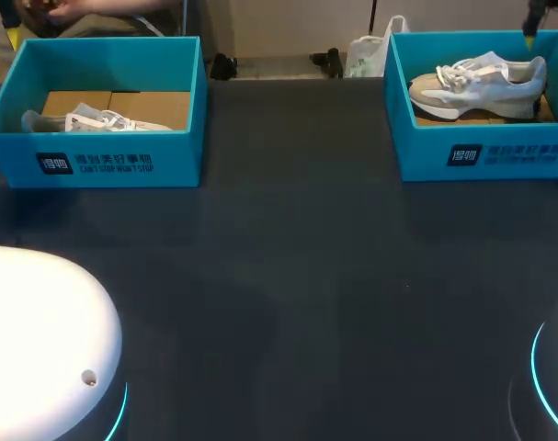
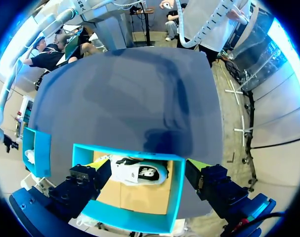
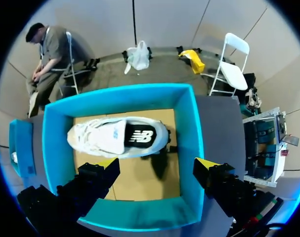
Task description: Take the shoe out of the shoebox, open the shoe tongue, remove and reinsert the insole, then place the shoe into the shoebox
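Arm bases: the left arm's white base (image 1: 39,340) fills the near left corner. The right arm's base (image 1: 556,386), edged with a blue light ring, shows at the near right.
Bench: a dark bench (image 1: 297,276) runs from the bases to the two boxes at its far side.
Left shoebox: the teal left shoebox (image 1: 104,161) stands at the far left with no lid and a brown cardboard floor.
Left shoe: the white left shoe (image 1: 95,120) lies inside this box, on the floor near the front wall.
Left pincer: the left pincer (image 2: 148,173) hangs above the left shoebox. Its fingers are spread wide, gripping nothing, and the shoe lies below the gap.
Right shoebox: the teal right shoebox (image 1: 481,156) stands at the far right, well apart from the other.
Right shoe: the white and beige right shoe (image 1: 481,83) rests inside it, toe towards the bench's middle.
Right pincer: the right pincer (image 3: 156,170) is above this box, fingers wide apart and holding nothing. The shoe is just ahead of them.
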`<state>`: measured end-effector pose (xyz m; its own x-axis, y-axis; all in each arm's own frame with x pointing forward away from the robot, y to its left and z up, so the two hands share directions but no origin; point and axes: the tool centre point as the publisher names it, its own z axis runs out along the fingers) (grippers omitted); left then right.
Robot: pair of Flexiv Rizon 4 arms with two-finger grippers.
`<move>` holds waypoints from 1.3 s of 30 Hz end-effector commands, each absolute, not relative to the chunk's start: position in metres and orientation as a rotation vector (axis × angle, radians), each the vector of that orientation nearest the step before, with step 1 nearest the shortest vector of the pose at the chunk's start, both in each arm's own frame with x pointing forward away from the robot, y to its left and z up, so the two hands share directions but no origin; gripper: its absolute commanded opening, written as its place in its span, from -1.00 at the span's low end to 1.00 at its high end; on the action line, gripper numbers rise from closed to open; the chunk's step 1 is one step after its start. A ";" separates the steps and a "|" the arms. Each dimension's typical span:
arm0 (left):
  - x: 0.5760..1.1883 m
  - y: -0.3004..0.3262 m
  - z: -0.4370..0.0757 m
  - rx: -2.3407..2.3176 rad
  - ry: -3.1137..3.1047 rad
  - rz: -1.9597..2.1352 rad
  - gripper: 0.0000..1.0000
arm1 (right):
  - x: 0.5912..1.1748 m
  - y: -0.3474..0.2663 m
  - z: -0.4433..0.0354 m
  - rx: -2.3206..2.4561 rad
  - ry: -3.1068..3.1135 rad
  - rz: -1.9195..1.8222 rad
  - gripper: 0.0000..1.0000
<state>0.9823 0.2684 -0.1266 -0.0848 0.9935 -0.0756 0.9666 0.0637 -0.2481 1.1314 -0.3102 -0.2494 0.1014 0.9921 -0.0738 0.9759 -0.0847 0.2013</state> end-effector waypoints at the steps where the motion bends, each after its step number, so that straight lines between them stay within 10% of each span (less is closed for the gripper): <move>1: 0.983 0.269 -0.126 -2.043 -2.202 0.355 1.00 | 1.151 -0.318 -0.262 2.214 2.009 0.035 1.00; 16: 0.983 0.269 -0.126 -2.043 -2.202 0.355 1.00 | 1.159 -0.321 -0.294 2.260 1.981 -0.084 0.93; 22: 0.983 0.269 -0.126 -2.043 -2.202 0.355 1.00 | 1.163 -0.318 -0.303 2.266 1.971 -0.092 0.13; 39: 0.983 0.269 -0.126 -2.043 -2.202 0.355 1.00 | 1.176 -0.326 -0.324 2.224 1.956 -0.177 0.09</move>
<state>0.9823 0.2684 -0.1266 -0.0849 0.9935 -0.0758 0.9667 0.0637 -0.2480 1.1663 -0.3241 -0.3186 0.1313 0.9705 -0.2020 0.9903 -0.1193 0.0707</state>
